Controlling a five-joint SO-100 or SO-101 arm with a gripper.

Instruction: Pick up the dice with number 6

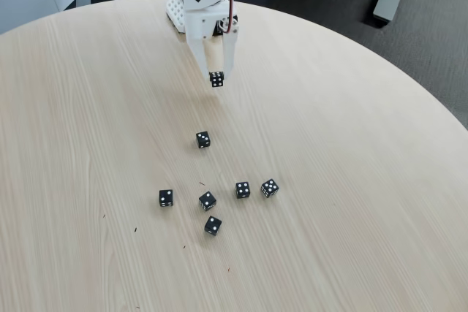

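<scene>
My white gripper [216, 77] hangs over the far middle of the round table, pointing down, shut on a small black die [216, 80] with white pips. The face turned toward the camera carries pips in two columns; it looks like the dice with number 6. The die hangs above the tabletop, clear of the other dice.
Several more black dice lie on the light wooden table [351, 180]: one [202, 139] below the gripper, and a cluster nearer the front [167, 197], [207, 200], [213, 225], [242, 190], [270, 188]. The arm's white base [178, 12] sits at the far edge.
</scene>
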